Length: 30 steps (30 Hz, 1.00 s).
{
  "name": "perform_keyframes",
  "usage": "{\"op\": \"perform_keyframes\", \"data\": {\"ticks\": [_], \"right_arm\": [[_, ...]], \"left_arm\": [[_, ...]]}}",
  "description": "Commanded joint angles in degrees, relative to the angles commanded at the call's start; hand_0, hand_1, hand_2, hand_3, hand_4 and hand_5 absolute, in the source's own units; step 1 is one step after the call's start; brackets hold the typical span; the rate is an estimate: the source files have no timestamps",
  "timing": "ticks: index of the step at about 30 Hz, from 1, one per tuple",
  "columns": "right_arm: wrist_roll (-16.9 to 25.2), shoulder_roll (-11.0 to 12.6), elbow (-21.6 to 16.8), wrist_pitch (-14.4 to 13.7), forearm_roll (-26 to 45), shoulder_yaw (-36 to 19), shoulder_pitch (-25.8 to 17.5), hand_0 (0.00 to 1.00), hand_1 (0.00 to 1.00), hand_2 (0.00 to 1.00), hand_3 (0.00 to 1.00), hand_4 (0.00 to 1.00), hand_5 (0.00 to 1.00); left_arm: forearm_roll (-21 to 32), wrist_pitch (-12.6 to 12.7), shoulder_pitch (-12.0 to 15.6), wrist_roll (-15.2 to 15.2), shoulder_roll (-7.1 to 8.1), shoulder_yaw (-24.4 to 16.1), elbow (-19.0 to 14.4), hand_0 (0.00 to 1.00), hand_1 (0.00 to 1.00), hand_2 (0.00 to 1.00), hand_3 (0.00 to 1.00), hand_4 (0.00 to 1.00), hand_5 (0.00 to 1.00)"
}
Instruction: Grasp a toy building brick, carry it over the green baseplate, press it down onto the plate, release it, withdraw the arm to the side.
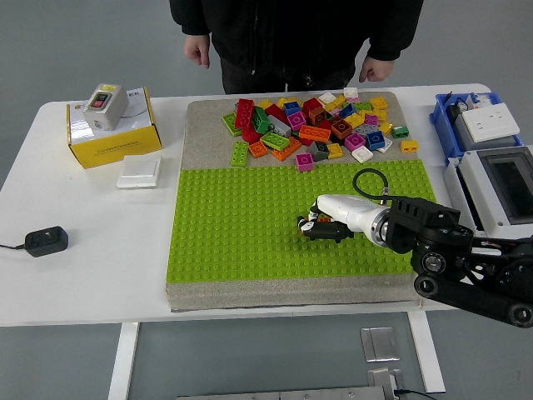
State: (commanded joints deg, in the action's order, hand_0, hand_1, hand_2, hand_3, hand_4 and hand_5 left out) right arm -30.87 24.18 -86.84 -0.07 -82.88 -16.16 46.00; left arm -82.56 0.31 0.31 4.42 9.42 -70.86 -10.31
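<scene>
- I see the right robot hand [319, 227] low over the green baseplate [233, 225], right of the plate's middle, fingers curled down over the spot.
- The orange brick [310, 225] is almost wholly hidden under those fingers; only a sliver of orange shows at the hand's far edge, so I read the robot hand as clenched on the brick, grasping it where it already lay on the plate.
- My judgement: the grasp is under way; carry, press, release and withdrawal to the side are left.
- The loose brick pile [316, 125] lies on the grey mat beyond the baseplate's far edge.
- A person [291, 37] stands beyond the worktop [92, 250], past the baseplate, both hands hanging free.
- No left arm is visible.
</scene>
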Motion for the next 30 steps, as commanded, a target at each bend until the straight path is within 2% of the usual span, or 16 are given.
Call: {"op": "perform_keyframes", "data": {"ticks": [11, 30], "right_arm": [[0.5, -0.5, 1.6, -0.6, -0.1, 0.1, -0.5, 0.135, 0.292, 0.733, 0.416, 0.337, 0.882], [1.3, -0.5, 1.8, -0.8, 1.3, -1.2, -0.6, 0.133, 0.283, 0.727, 0.409, 0.352, 0.881]], "left_arm": [[0.3, 0.1, -0.1, -0.1, -0.02, 0.3, 0.0, 0.664, 0.644, 0.61, 0.65, 0.387, 0.472], [0.4, 0.1, -0.1, -0.1, -0.11, 0.3, 0.0, 0.664, 0.644, 0.604, 0.652, 0.391, 0.476]]}}
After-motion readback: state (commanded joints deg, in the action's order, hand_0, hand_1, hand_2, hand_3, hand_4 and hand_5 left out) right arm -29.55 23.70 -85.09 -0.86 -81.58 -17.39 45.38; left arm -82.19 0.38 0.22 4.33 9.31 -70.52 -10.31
